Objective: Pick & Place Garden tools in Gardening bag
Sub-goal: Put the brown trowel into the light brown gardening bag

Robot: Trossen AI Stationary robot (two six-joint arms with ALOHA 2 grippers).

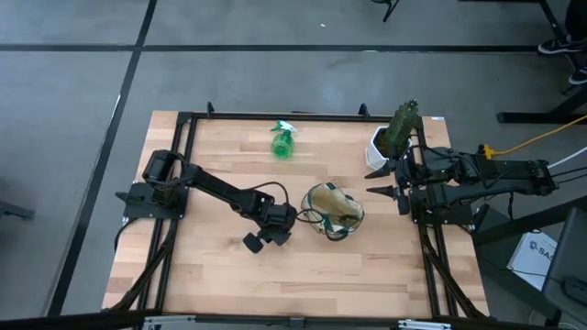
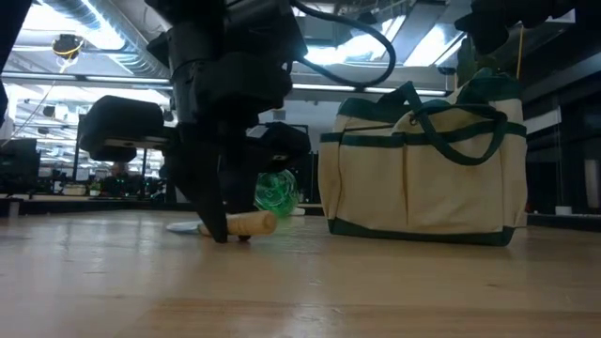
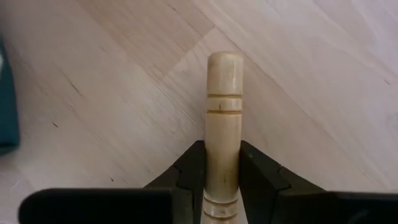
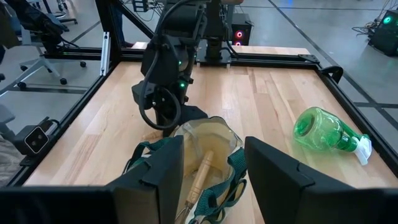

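Left tool [image 3: 222,186] closed on the trowel's wooden handle [image 3: 224,118]

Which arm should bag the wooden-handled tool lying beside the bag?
Left. The left claw is already down at the table with its fingers against the wooden handle, right beside the gardening bag. The right claw waits open at the table's right edge near the plant pot.

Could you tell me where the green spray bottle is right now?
In the high view the green spray bottle lies on its side on the table's far half, near the middle, apart from the gardening bag and left of the white plant pot.
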